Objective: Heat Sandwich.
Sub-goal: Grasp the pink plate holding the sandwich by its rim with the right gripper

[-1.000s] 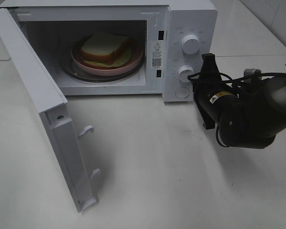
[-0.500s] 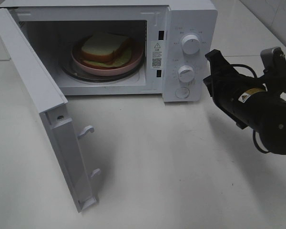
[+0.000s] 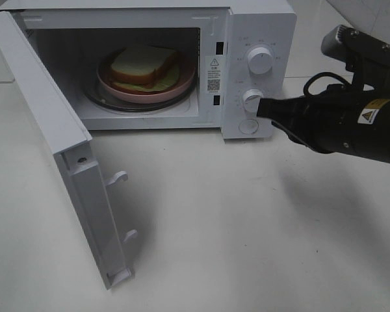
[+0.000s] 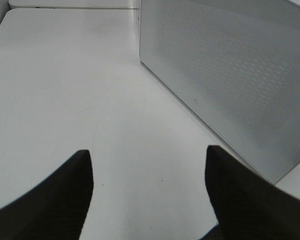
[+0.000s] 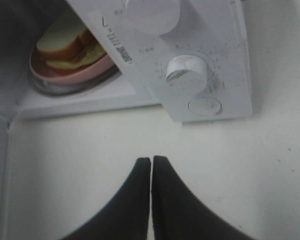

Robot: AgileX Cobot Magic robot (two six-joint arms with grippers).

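**Operator:** Where's the sandwich?

**Spotter:** Your sandwich (image 3: 143,65) lies on the pink plate (image 3: 182,86) inside the microwave (image 3: 266,19). The plate rests on the glass turntable (image 3: 101,101), and the microwave's door (image 3: 52,123) is swung wide open.

**Operator:** And my right gripper?

**Spotter:** Your right gripper (image 3: 262,108) is clenched, its jaws pressed together on nothing. Its tip sits just in front of the microwave's control panel, close beside the lower knob (image 3: 252,99) and above the round button (image 3: 248,126). I can't tell whether it touches the knob.

**Operator:** The left one?

**Spotter:** Your left gripper (image 4: 147,150) is spread wide and empty above the table (image 4: 65,75), near a white perforated panel (image 4: 230,75). Whether that panel belongs to the microwave, I can't tell. The high camera doesn't show this gripper, so I can't place it against the microwave.
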